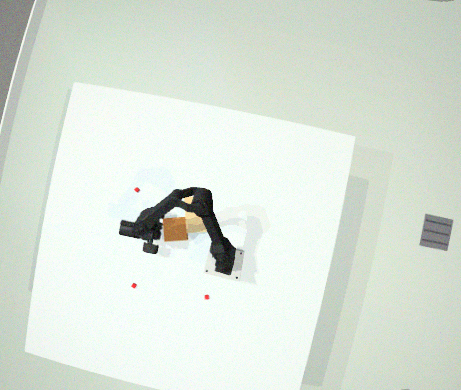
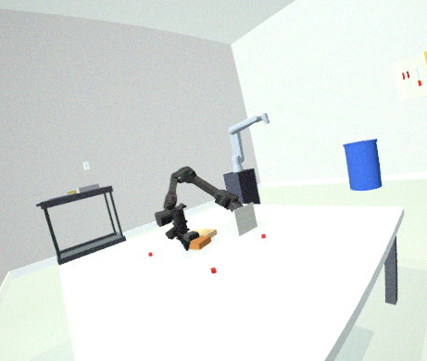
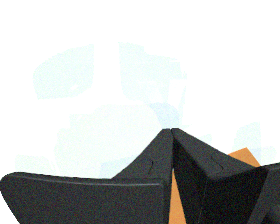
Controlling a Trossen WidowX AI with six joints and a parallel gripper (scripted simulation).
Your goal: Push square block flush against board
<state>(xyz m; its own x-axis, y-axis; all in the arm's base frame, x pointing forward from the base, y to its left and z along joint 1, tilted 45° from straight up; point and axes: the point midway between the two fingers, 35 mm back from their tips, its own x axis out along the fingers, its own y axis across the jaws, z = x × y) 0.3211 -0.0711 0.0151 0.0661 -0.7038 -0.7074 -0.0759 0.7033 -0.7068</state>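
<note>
The orange-brown square block [image 1: 175, 230] [image 2: 200, 243] [image 3: 245, 156] lies flat on the table. The pale wooden board [image 1: 197, 224] [image 2: 207, 232] lies right beside it, on the arm-base side in the top view; the arm covers part of the board. Their facing sides look touching or nearly so; a fine gap cannot be told. The block's lower edge sticks out past the board's lower edge in that view. My gripper [image 1: 157, 233] [image 2: 187, 249] [image 3: 170, 136] is shut and empty, low beside the block's side away from the board. Contact with the block is hidden.
Small red markers [image 1: 137, 190] [image 1: 134, 285] [image 1: 207, 297] [image 2: 150, 254] [image 2: 213, 270] [image 2: 263, 236] lie around the work area on the white table [image 1: 270, 175] [image 2: 273, 301]. The arm's base plate [image 1: 239, 260] [image 2: 245, 219] stands beyond the board.
</note>
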